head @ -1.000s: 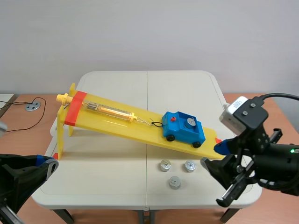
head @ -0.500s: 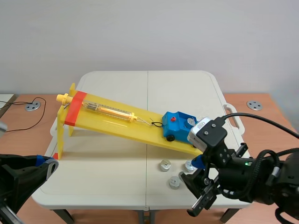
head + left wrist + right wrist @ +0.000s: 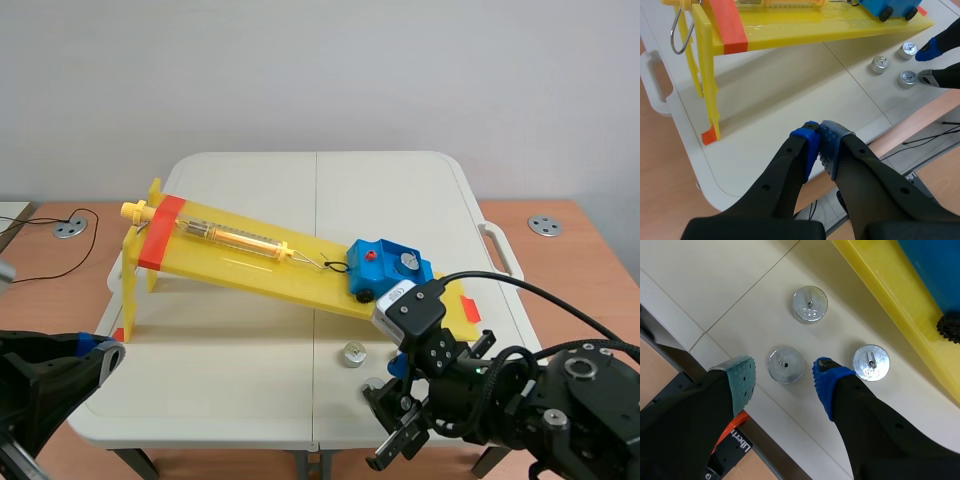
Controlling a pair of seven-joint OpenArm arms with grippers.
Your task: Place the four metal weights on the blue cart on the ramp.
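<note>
A blue cart [image 3: 388, 270] sits low on the yellow ramp [image 3: 250, 262], with one metal weight [image 3: 407, 262] in its tray. Three more weights lie on the table below the ramp. In the right wrist view my right gripper [image 3: 782, 372] is open, its fingers on either side of the nearest weight [image 3: 785, 365]. The other two weights [image 3: 810, 303] [image 3: 871, 362] lie ahead of it and beside its blue pad. In the scene view only one table weight [image 3: 353, 353] shows fully, beside the right gripper [image 3: 385, 400]. My left gripper [image 3: 819, 145] is shut on nothing near the table's front left corner.
The ramp [image 3: 790, 30] stands on thin yellow legs [image 3: 707, 95] with a spring scale [image 3: 235, 238] lying along it, tied to the cart. The table's front edge [image 3: 700, 335] runs just behind the right gripper. A carry handle [image 3: 652, 85] sticks out at the table's left side.
The right arm has swung left and down from the table's right corner, and its open fingers now straddle the front weight. The left arm has not moved.
</note>
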